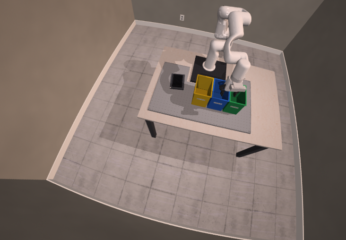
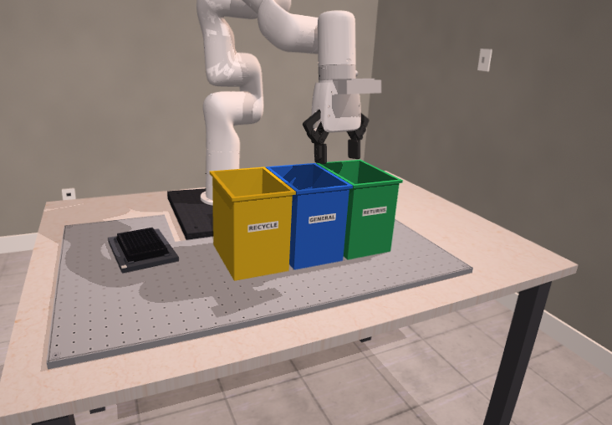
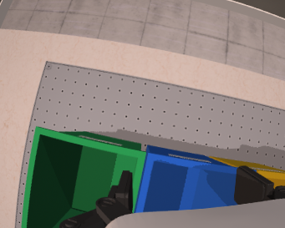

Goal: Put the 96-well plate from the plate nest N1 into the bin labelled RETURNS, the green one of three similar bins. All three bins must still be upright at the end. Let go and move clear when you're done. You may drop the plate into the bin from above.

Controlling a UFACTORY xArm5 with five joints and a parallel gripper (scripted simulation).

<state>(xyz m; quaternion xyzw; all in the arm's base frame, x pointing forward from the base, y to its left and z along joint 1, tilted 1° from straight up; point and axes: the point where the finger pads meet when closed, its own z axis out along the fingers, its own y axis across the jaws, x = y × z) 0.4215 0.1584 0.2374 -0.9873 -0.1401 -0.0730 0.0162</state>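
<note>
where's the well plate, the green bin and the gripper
well plate [image 2: 141, 243], exterior view, middle of its black top face
green bin [image 2: 371, 231], exterior view, front wall below the RETURNS label
gripper [image 2: 335, 150], exterior view, midway between its open fingertips above the bins

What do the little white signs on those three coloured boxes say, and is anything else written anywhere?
"RECYCLE": white label on the tall yellow bin.
"GENERAL": white label on the tall blue bin.
"RETURNS": white label on the tall green bin.
The same labels in the top view are too small to read.
No other readable text shows; the black plate nest shows no readable mark.
</note>
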